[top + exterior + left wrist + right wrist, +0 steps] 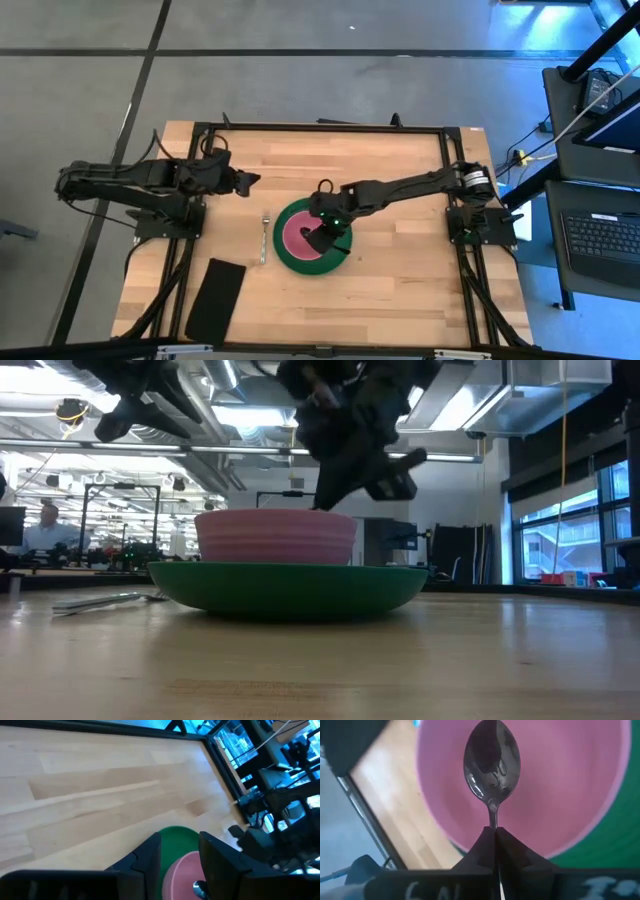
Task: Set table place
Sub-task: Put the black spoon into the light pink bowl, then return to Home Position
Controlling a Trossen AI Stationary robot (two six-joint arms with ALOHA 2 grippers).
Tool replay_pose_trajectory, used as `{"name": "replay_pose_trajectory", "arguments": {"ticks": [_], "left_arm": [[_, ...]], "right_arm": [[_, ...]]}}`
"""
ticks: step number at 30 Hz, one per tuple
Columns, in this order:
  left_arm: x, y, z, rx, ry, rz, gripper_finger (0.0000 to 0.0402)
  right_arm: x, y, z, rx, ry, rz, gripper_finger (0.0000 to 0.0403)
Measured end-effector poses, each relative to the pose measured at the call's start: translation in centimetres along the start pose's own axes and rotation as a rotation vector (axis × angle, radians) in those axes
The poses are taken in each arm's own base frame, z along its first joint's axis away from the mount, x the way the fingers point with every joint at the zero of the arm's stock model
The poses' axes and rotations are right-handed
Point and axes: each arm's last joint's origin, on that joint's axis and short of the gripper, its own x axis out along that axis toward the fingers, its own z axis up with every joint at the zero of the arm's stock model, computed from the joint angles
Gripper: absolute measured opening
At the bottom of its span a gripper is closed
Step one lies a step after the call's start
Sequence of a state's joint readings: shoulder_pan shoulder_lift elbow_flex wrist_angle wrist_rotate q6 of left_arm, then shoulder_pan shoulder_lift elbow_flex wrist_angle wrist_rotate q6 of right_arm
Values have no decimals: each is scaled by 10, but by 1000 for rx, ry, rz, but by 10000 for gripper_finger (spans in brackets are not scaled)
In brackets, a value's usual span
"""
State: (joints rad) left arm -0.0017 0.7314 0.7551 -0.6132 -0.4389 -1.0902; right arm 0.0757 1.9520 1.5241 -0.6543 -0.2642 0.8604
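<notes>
**Spoon held over the bowl, release pending**

I have the spoon (492, 762) pinched by its handle in the right gripper (495, 845), fingers clamped together on the thin stem, with the spoon's own bowl hanging over the inside of the pink bowl (303, 232). That pink bowl sits on the green plate (305, 262), near the middle of the counter (400, 290). The fork (264, 238) lies flat on the wood just beside the plate, on the side of the left arm, and apart from its rim. A black cloth (217, 297) lies nearer the counter's front edge, well apart from the plate.

My left gripper (243, 181) waits above the counter on its own side, fingers apart and holding nothing.

From the low view I judge the spoon's tip is at or just inside the bowl's rim, but I cannot tell whether it touches the bottom.

What worries me: the grip is on a very narrow part of the handle, so the spoon could swivel or slip if I move quickly. If I let go from too high, it may bounce, clatter out onto the plate, or nudge the light bowl off centre. Lowering too far could press the bowl and tip it on the plate's sloped surface
</notes>
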Motion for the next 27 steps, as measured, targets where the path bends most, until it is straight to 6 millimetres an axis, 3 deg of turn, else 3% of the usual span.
{"name": "replay_pose_trajectory", "arguments": {"ticks": [9,22,27], "left_arm": [[3,-1,-1,10,8,12,124],[3,0,-2,11,10,14,124],[3,0,-2,10,11,13,124]], "right_arm": [[31,-9,3,40,41,-46,13],[31,-7,8,0,-18,-26,63],[28,-11,20,15,-60,18,68]]}}
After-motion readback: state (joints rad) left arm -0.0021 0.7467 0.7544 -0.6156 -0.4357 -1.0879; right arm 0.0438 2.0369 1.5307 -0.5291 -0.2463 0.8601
